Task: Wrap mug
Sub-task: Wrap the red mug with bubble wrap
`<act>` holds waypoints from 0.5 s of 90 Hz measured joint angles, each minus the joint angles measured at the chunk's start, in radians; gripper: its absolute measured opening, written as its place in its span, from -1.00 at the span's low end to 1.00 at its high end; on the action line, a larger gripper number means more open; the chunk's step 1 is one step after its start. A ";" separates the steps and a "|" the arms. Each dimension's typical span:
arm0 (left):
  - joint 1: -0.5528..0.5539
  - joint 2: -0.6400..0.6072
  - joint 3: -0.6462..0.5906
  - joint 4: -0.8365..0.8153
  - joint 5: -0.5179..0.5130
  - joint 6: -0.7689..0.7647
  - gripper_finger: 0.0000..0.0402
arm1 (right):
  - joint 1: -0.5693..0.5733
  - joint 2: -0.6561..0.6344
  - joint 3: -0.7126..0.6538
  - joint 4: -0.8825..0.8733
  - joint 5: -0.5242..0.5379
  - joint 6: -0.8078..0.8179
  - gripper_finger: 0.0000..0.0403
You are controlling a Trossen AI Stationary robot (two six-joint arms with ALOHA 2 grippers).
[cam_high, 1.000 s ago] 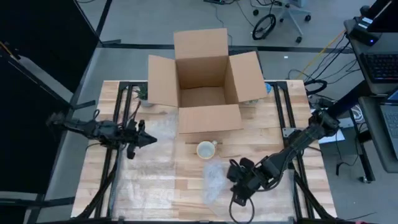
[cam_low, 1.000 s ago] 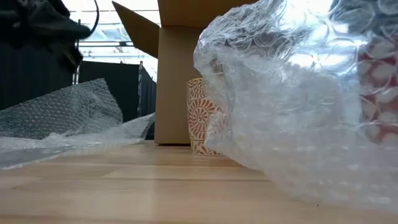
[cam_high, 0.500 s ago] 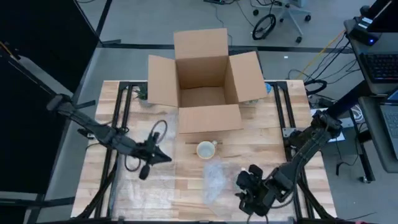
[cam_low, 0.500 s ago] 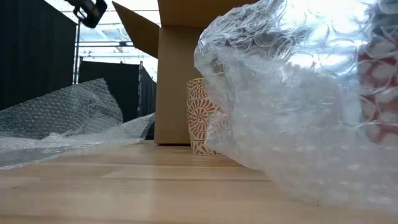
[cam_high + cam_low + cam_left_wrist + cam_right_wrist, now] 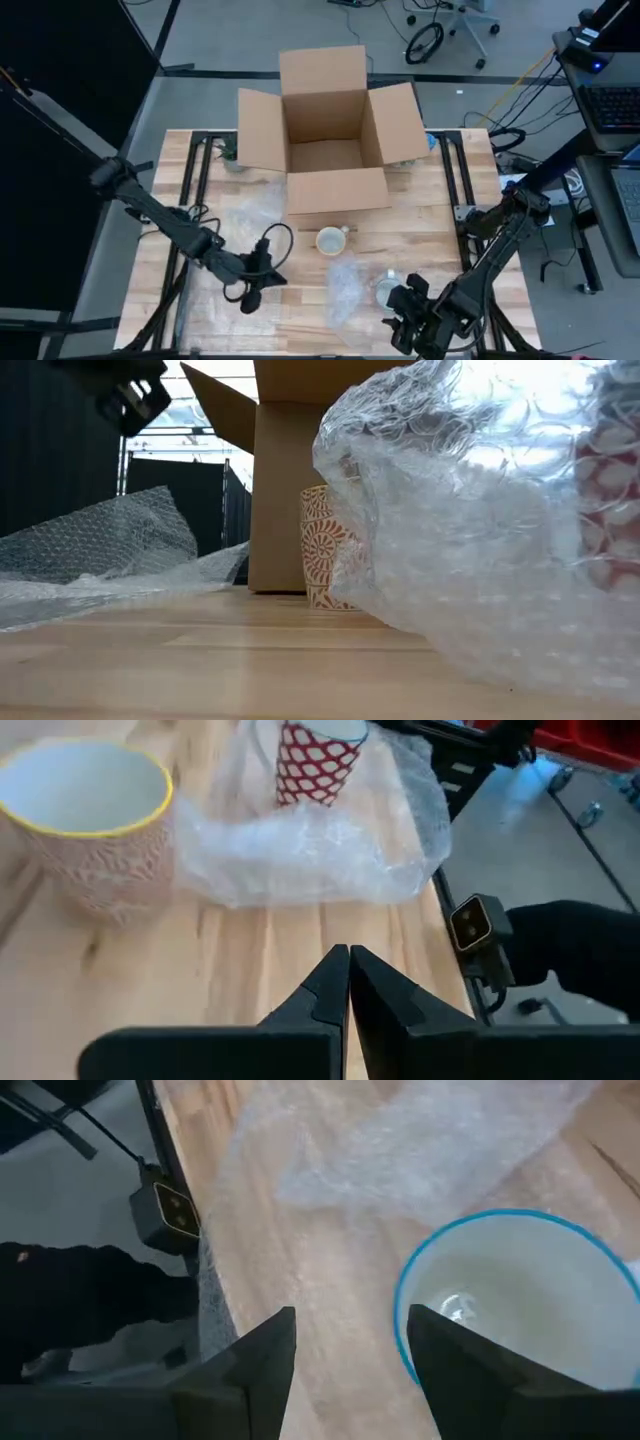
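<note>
High view. Desk (image 5: 300,300): pale wooden top. Mug (image 5: 331,240): cream, upright near the desk's middle, just in front of the cardboard box (image 5: 325,125), which stands open at the far edge. Bubble-wrap sheet (image 5: 344,290): crumpled, between the mug and the near edge. Second cup (image 5: 386,288): beside the sheet, toward the right edge. Left claw (image 5: 275,278): over the desk left of the sheet. Right claw (image 5: 395,315): near the near edge, close to the second cup.

Low view. Mug (image 5: 322,547): patterned wall visible, standing against the box (image 5: 290,470), partly hidden by bubble wrap (image 5: 480,530) filling the right side. Another bubble-wrap piece (image 5: 100,555) lies at left.

Left wrist view. Left claw (image 5: 349,982): fingers pressed together, gripping nothing, above bare wood. Mug (image 5: 88,820): yellow-rimmed, clear of the fingers. Red-patterned cup (image 5: 315,760): on the sheet (image 5: 310,840).

Right wrist view. Right claw (image 5: 350,1350): fingers spread wide, empty. Blue-rimmed cup (image 5: 520,1300): touching or just beside one finger (image 5: 470,1370); cannot tell which. Bubble wrap (image 5: 420,1150) beyond.
</note>
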 joint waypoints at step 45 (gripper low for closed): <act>0.009 0.153 0.000 0.047 0.045 -0.290 -0.33 | 0.013 0.001 0.000 -0.001 0.056 -0.025 -0.13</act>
